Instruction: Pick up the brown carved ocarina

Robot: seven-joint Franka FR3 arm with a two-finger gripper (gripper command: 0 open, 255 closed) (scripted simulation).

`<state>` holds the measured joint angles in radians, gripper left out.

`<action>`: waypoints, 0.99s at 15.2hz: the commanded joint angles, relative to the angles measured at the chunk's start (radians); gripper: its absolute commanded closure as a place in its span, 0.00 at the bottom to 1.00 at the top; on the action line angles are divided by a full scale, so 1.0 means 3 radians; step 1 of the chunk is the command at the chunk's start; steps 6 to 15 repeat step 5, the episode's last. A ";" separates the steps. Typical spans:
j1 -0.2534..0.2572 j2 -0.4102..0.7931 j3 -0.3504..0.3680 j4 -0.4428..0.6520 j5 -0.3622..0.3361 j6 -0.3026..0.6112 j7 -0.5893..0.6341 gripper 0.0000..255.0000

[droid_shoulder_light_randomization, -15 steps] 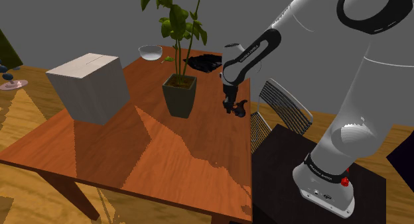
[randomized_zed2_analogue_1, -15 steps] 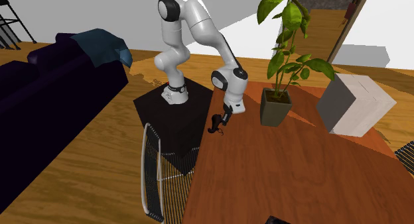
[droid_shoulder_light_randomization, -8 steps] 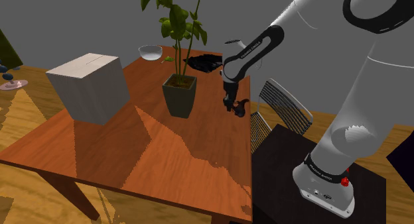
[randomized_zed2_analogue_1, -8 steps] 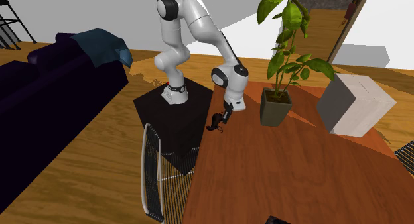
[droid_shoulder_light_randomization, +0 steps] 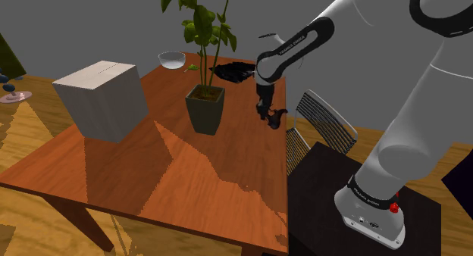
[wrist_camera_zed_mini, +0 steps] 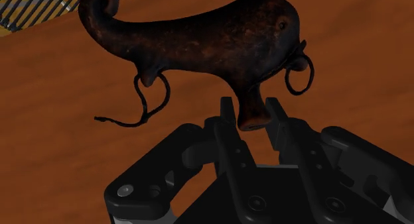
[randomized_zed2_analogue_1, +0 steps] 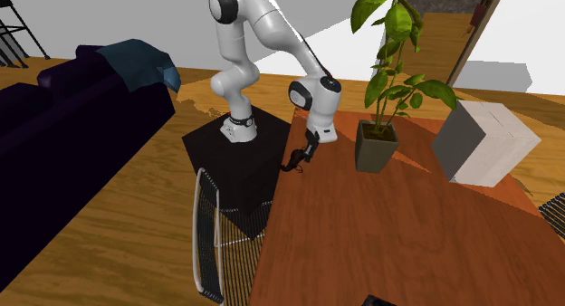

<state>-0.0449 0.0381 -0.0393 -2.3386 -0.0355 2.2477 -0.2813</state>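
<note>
Lifting seems the step in hand: the jaws pinch the short stub under the dark brown ocarina (wrist_camera_zed_mini: 199, 44), whose body and looped cord hang beyond the fingertips. It seems clear of the table (droid_shoulder_light_randomization: 189, 171), over the edge nearest the stand (droid_shoulder_light_randomization: 333, 179), near the potted plant (droid_shoulder_light_randomization: 205, 109). Next comes a steady rise without slackening, since the hold is small. The arm (droid_shoulder_light_randomization: 424, 88) arches high, wrist pointing down.
</note>
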 commanded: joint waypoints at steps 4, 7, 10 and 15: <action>0.0003 -0.0135 0.0003 0.0060 -0.0001 -0.0196 0.0002 1.00; 0.0003 -0.0134 0.0003 0.0060 0.0000 -0.0196 0.0002 1.00; 0.0003 -0.0134 0.0003 0.0060 0.0000 -0.0196 0.0002 1.00; 0.0003 -0.0134 0.0003 0.0060 0.0000 -0.0196 0.0002 1.00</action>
